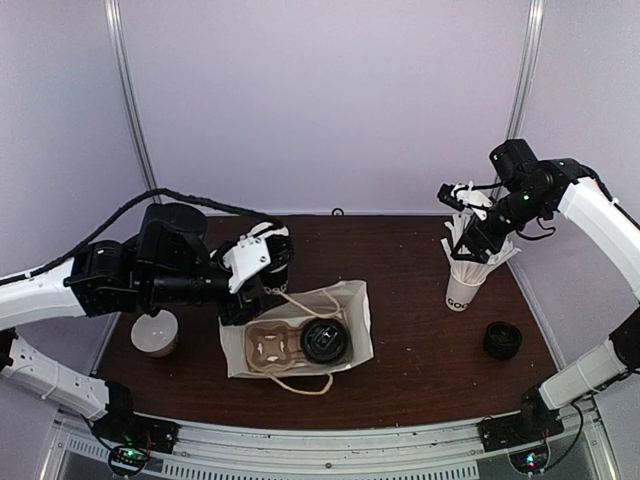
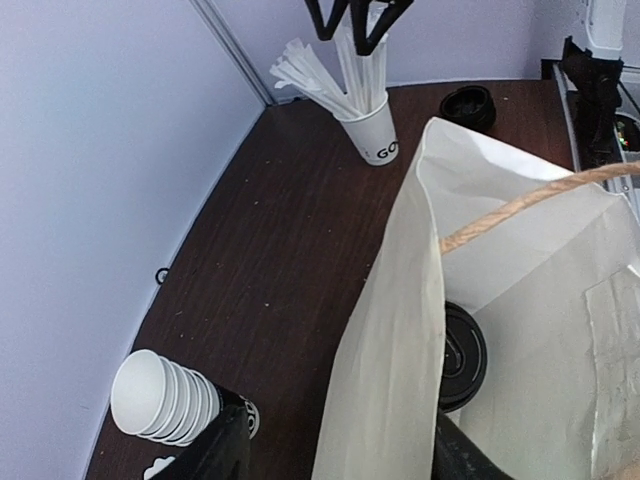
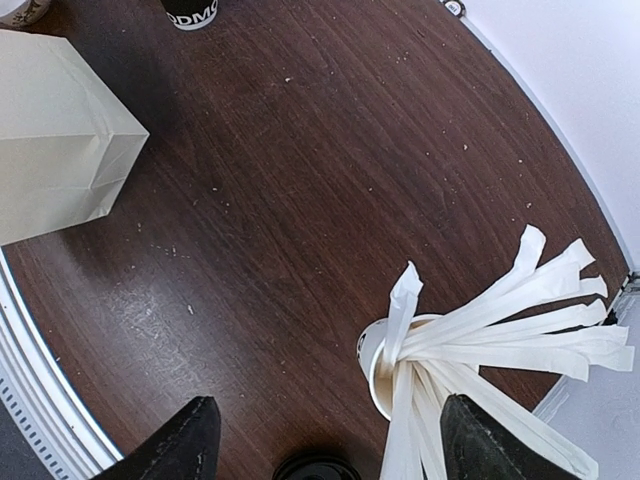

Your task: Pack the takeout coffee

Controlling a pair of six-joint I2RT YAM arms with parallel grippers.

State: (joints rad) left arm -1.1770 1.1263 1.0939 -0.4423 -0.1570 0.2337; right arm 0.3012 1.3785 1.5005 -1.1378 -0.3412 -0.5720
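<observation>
We see the takeout coffee (image 1: pixel 325 340), lidded, inside the open white bag (image 1: pixel 356 302) on the tabletop (image 1: pixel 400 250), the left tool (image 1: pixel 243 300) at its rim

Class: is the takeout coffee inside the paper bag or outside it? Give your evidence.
Inside. From above, the takeout coffee shows its black lid within the open mouth of the paper bag, beside the cardboard carrier.

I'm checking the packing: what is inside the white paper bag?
Through the open top of the paper bag, a brown cup carrier and a black-lidded cup show. The cup's body and the bag's floor are hidden.
</observation>
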